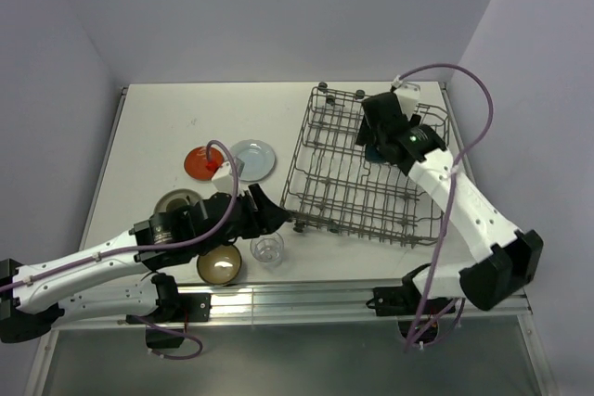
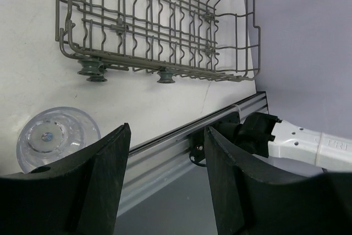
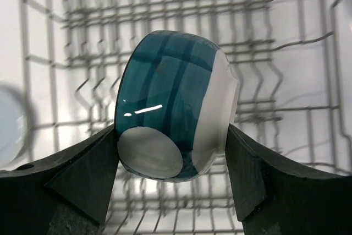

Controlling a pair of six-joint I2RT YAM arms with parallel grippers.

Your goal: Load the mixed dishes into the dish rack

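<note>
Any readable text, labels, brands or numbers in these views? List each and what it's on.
No text reads cleanly in any view.
White arm link: faint grey lettering, cut off at the frame edge, too faint to read.
Glass cup: small mark in the base, too small to read.
Teal bowl and dish rack: no markings visible.
</note>
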